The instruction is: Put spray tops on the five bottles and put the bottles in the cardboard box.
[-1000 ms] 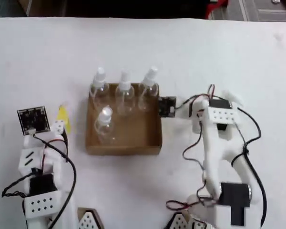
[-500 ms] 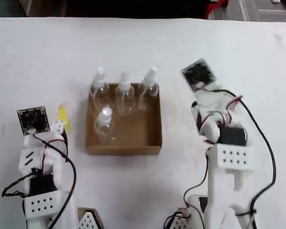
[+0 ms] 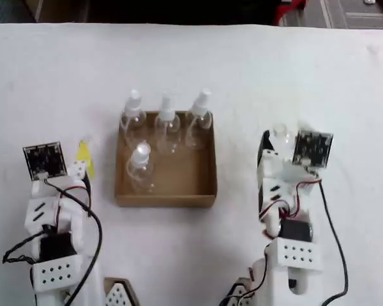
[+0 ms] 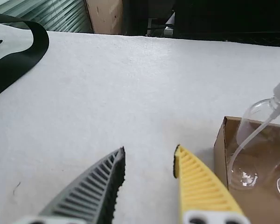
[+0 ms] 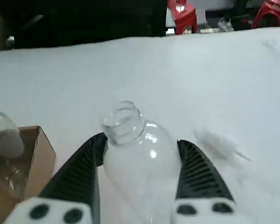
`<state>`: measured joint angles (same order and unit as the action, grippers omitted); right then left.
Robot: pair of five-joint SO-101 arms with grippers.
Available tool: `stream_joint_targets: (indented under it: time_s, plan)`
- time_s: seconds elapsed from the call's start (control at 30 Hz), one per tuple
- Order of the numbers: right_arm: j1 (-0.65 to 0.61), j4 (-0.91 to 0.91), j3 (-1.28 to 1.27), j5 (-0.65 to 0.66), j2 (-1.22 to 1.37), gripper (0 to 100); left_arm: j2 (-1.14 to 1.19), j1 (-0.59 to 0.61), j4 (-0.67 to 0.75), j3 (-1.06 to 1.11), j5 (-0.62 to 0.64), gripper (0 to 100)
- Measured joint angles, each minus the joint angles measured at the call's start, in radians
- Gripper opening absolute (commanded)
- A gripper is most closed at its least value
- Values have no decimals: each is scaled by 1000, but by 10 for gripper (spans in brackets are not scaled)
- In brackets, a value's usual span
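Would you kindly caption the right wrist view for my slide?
Right tool clasps an uncapped bottle; a spray top lies nearby.

Overhead looks down; wrist cameras skim low (all catch cardboard box).

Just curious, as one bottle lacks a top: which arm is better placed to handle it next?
Right, probably. The right gripper has the uncapped bottle between its jaws, with a loose spray top lying nearby. The left gripper sits beyond the cardboard box, open.

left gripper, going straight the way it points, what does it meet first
Looks free: the left gripper points across the table; the cardboard box sits off to one side, seemingly out of line.
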<state>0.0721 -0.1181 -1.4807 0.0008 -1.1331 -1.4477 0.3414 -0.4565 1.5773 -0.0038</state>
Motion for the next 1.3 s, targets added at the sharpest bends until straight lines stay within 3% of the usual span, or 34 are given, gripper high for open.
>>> stream_joint_targets:
  time_s: [0.1,0.53,0.9,1.13,1.3]
  plan:
    - [-14,161,-101,-6,-3,17,0,0,0,0,0,165]
    - [-84,310,-120,-12,152,18,0,0,0,0,0,165]
    - [-43,327,106,-14,535,17,0,0,0,0,0,165]
    - [-28,328,95,-14,511,24,0,0,0,0,0,165]
    - [-31,324,91,-14,494,122,0,0,0,0,0,165]
